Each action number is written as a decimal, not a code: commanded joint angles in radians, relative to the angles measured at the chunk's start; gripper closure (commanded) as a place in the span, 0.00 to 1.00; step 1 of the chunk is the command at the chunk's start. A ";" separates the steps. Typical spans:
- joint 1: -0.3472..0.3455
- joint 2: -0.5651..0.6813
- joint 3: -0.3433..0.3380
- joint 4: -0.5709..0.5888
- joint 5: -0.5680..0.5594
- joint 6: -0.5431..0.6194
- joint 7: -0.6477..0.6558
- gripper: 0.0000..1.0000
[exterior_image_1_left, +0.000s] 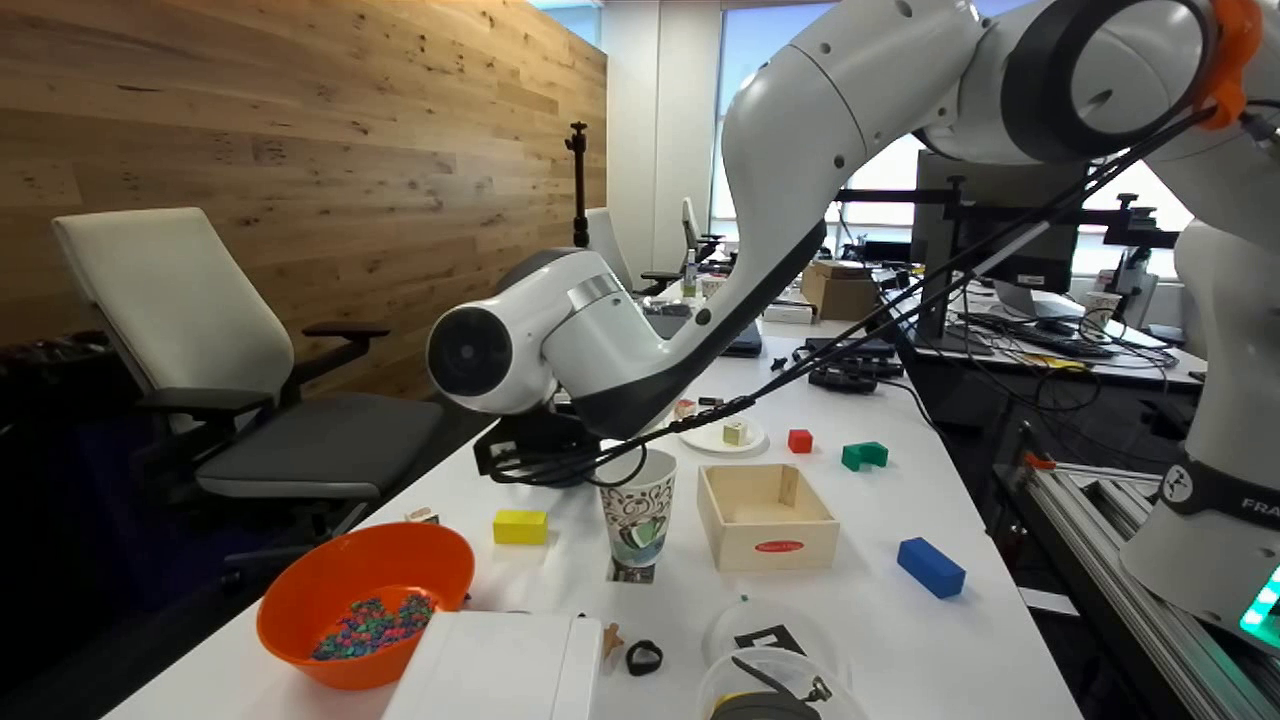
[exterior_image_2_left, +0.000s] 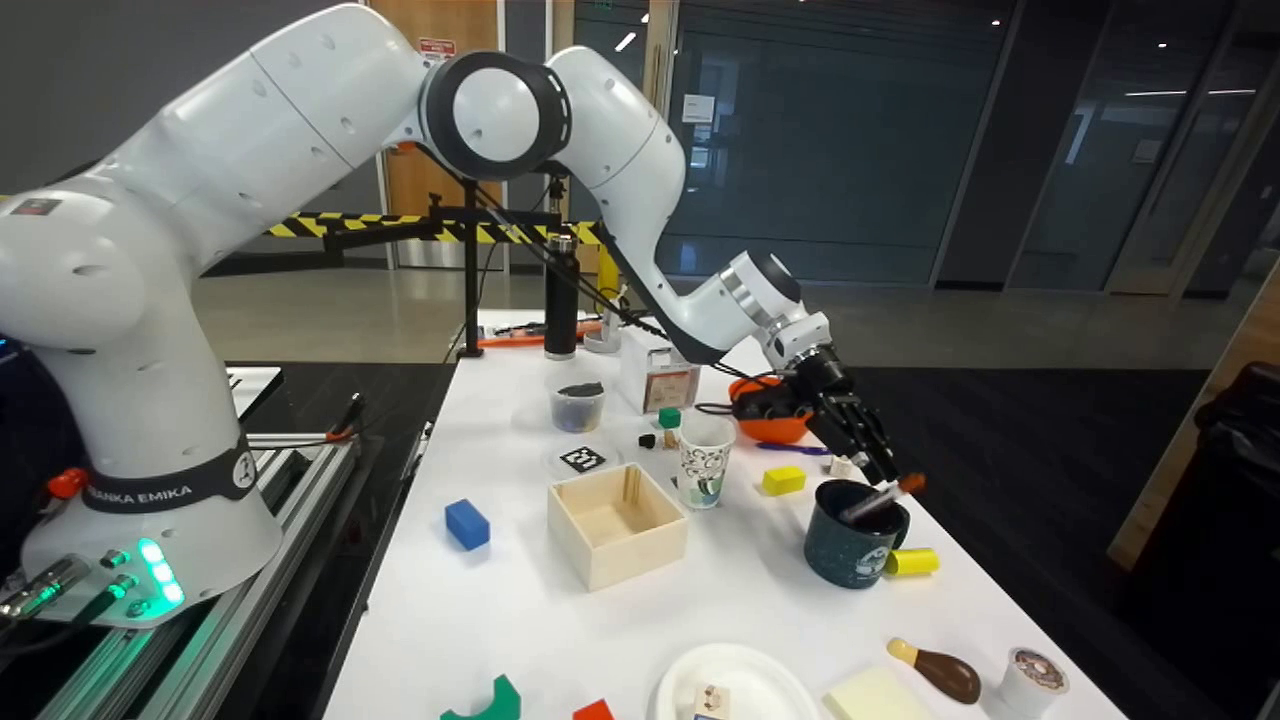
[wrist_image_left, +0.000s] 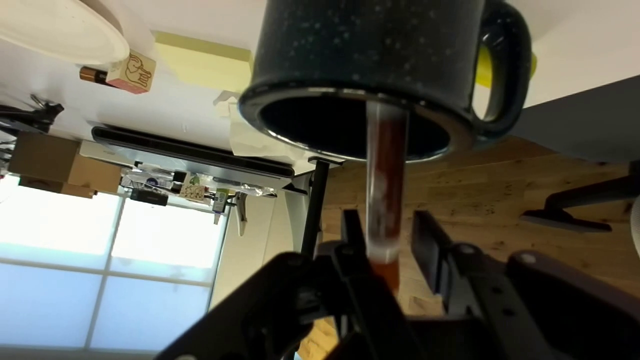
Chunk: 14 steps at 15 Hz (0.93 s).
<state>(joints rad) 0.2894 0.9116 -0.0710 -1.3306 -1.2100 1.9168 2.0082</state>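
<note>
A dark speckled mug (exterior_image_2_left: 845, 545) stands upright near the table edge. It fills the top of the wrist view (wrist_image_left: 367, 45), where the picture is upside down. A marker with a clear and dark red body and an orange end (exterior_image_2_left: 868, 505) leans out of the mug, its lower part hidden inside. My gripper (wrist_image_left: 389, 235) is open, with its two fingers on either side of the marker's orange end (wrist_image_left: 386, 272). A gap shows between the marker and one finger; the other finger is very close, and I cannot tell if it touches. In an exterior view the arm and a cup hide the fingers.
A yellow cylinder (exterior_image_2_left: 912, 562) lies beside the mug. A yellow block (exterior_image_2_left: 783, 480), a paper cup (exterior_image_2_left: 704, 465) and a wooden box (exterior_image_2_left: 618, 562) stand nearby. An orange bowl (exterior_image_1_left: 380, 560), a blue block (exterior_image_1_left: 930, 567), a white plate (exterior_image_2_left: 765, 680) and a toy drumstick (exterior_image_2_left: 940, 672) are also on the table.
</note>
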 joint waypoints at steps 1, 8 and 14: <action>-0.006 -0.015 0.016 -0.009 -0.001 -0.022 0.024 0.88; -0.009 -0.019 0.022 -0.008 0.007 -0.026 0.018 0.73; -0.055 -0.131 0.077 -0.049 0.104 -0.007 -0.079 0.34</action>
<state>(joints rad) 0.2754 0.8741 -0.0386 -1.3323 -1.1782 1.9090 1.9943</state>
